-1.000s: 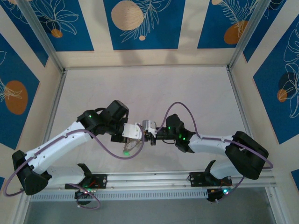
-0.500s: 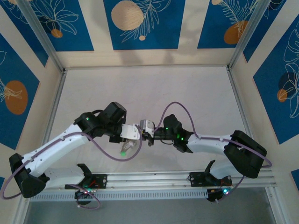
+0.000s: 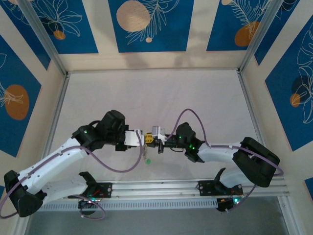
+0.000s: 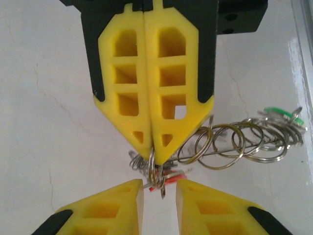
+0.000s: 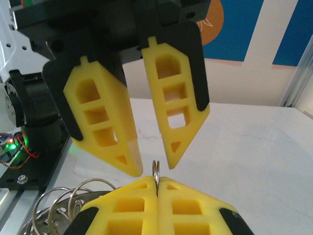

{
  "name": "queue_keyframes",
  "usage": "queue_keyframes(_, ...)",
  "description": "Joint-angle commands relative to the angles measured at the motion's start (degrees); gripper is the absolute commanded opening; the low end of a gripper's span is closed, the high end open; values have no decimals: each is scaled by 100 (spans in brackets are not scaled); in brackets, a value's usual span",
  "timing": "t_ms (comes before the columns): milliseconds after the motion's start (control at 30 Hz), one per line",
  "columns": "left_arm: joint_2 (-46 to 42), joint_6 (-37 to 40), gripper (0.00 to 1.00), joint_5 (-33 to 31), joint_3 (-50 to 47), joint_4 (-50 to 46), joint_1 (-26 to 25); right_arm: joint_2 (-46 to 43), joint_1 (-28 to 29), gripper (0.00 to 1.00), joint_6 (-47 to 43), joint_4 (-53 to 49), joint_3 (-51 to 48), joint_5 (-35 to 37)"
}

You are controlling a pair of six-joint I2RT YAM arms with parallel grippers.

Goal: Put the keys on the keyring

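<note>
The right end effector [image 4: 151, 151] is clamped on the keyring [image 5: 156, 171], pinching the thin wire edge-on so that only a sliver stands proud of its tips. Facing it, the left end effector [image 5: 152, 164] has its fingers apart, one tip on either side of that sliver and apparently clear of it. The red-tagged keys [image 4: 171, 177] hang just beyond the right end effector's tips. A string of silvery loops [image 4: 230, 144] trails away from it to a green tag [image 4: 282, 111]. The wire looks light, springy and slick, likely to twist or slip. A key seems best pinched by its flat plastic tag, not the metal.
</note>
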Motion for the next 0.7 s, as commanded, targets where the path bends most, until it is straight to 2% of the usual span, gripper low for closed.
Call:
queue_keyframes(0, -178, -185, 24, 332, -207, 323, 56, -170, -57, 0, 178, 580, -67, -63)
queue_keyframes(133, -310, -466, 22, 344, -410, 647, 98, -127, -90, 0, 234, 697, -71, -154)
queue_keyframes(200, -336, -507, 18, 322, -447, 713, 129, -107, -90, 0, 236, 725, -70, -215)
queue_keyframes(400, -336, -525, 17, 342, -429, 799, 244, -87, -102, 0, 194, 800, -75, -413)
queue_keyframes(667, -287, -543, 2, 450, -240, 699, 326, -21, -89, 0, 124, 788, -93, -327)
